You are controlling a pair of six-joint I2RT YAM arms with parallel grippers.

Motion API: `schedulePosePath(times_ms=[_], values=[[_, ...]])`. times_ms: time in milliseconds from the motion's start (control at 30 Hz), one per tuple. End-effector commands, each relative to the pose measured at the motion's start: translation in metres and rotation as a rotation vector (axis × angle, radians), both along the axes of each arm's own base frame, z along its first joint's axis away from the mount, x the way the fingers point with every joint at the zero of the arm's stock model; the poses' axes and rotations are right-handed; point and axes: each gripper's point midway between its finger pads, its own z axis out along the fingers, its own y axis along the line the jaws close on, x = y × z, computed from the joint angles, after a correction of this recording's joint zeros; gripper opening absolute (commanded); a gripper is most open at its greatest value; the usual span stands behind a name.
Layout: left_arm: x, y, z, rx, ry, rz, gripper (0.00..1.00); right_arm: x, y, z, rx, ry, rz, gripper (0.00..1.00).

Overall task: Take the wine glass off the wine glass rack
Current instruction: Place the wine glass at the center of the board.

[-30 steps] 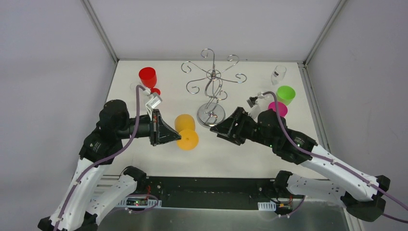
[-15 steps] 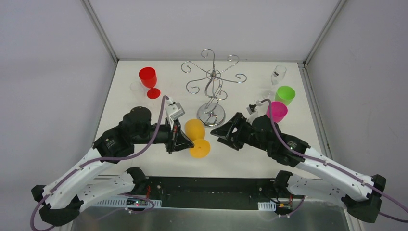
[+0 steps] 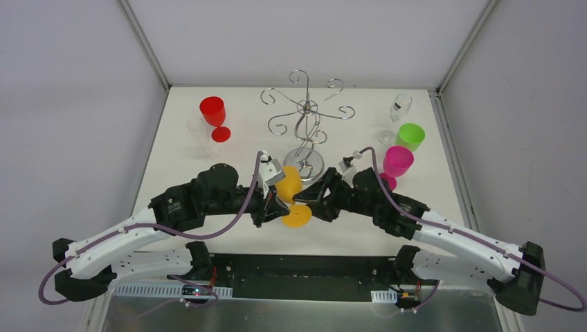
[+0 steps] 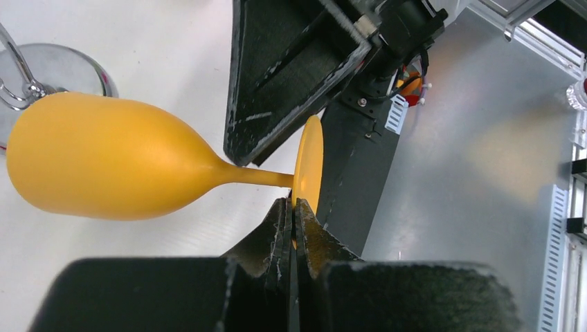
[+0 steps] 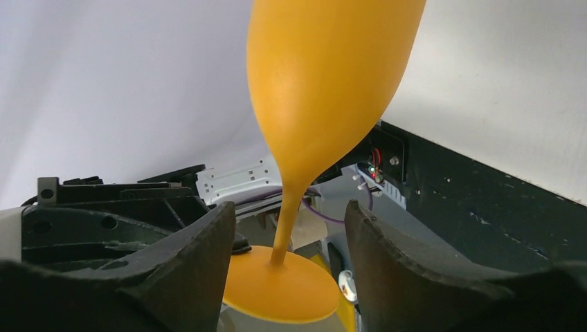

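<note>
Your left end effector [image 4: 291, 211] pinches the rim of the foot of the orange wine glass [image 3: 289, 184]. The glass is held sideways, off the curled arms and just in front of the base of the wine glass rack [image 3: 306, 107]. Your right end effector [image 5: 289, 228] is spread, with one finger on each side of the stem.

Four coloured wine glasses [image 3: 289, 182], one wine glass rack [image 3: 306, 108], two arms [image 3: 187, 201]

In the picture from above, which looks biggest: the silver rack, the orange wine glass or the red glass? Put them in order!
1. silver rack, widest by far.
2. orange wine glass, though it is held up, perhaps nearer the camera, so this place is unsure.
3. red glass.
</note>
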Motion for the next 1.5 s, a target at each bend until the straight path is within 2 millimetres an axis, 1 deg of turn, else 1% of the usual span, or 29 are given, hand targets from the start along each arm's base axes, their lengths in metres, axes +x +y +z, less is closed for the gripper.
schedulePosePath(times_ms=[0,133,600,800,967,1000,1100,1233,1267,1367,1467], values=[[0.006,-0.009,0.026,-0.072,-0.114,-0.006,0.0,-0.007,0.018,0.019,0.123,0.021,0.069,0.61],[0.003,-0.011,0.025,-0.077,-0.127,-0.032,0.0,-0.011,0.024,0.023,0.138,0.03,0.111,0.55],[0.0,-0.011,0.023,-0.095,-0.146,-0.039,0.0,-0.016,0.033,0.026,0.166,0.056,0.164,0.37],[0.001,-0.011,0.023,-0.096,-0.153,-0.039,0.0,-0.017,0.037,0.028,0.175,0.061,0.18,0.22],[0.002,-0.011,0.021,-0.089,-0.152,-0.035,0.0,-0.018,0.039,0.029,0.18,0.06,0.192,0.02],[0.002,-0.011,0.021,-0.089,-0.153,-0.034,0.0,-0.018,0.039,0.029,0.18,0.06,0.192,0.0],[0.001,-0.009,0.019,-0.09,-0.146,-0.031,0.0,-0.018,0.038,0.029,0.183,0.058,0.191,0.0],[-0.001,-0.008,0.016,-0.087,-0.136,-0.033,0.06,-0.019,0.035,0.032,0.189,0.047,0.187,0.0],[-0.001,-0.007,0.016,-0.087,-0.134,-0.034,0.1,-0.018,0.035,0.032,0.191,0.043,0.185,0.0],[-0.003,-0.006,0.014,-0.079,-0.125,-0.039,0.26,-0.019,0.032,0.032,0.188,0.028,0.182,0.0],[-0.003,-0.004,0.011,-0.071,-0.115,-0.032,0.36,-0.021,0.029,0.029,0.166,0.005,0.192,0.0]])
